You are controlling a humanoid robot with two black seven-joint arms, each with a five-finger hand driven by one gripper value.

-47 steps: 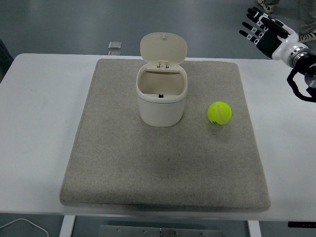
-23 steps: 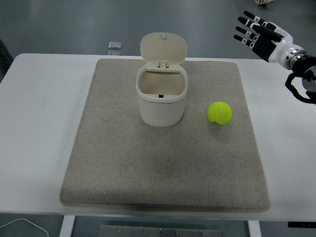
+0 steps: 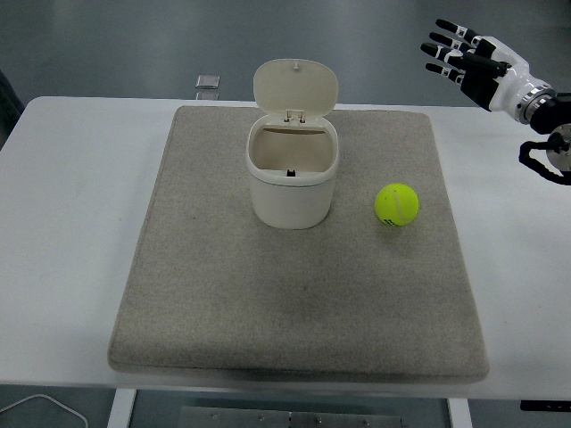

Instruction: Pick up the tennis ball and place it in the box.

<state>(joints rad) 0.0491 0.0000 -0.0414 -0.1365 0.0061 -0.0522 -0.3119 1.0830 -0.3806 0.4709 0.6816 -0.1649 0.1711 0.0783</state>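
Observation:
A yellow-green tennis ball lies on the grey mat, right of centre. To its left stands the box, a cream bin with its flip lid tipped up and back, the inside bare. My right hand hovers high at the top right, beyond the table's far edge and well above and to the right of the ball. Its fingers are spread and hold nothing. The left arm does not show.
The mat covers most of the white table. A small grey square object lies on the floor past the table's far edge. A white cable curls at the bottom left.
My right hand has drifted left and slightly downward, its spread fingers now pointing more to the left. The ball and the bin have not moved.

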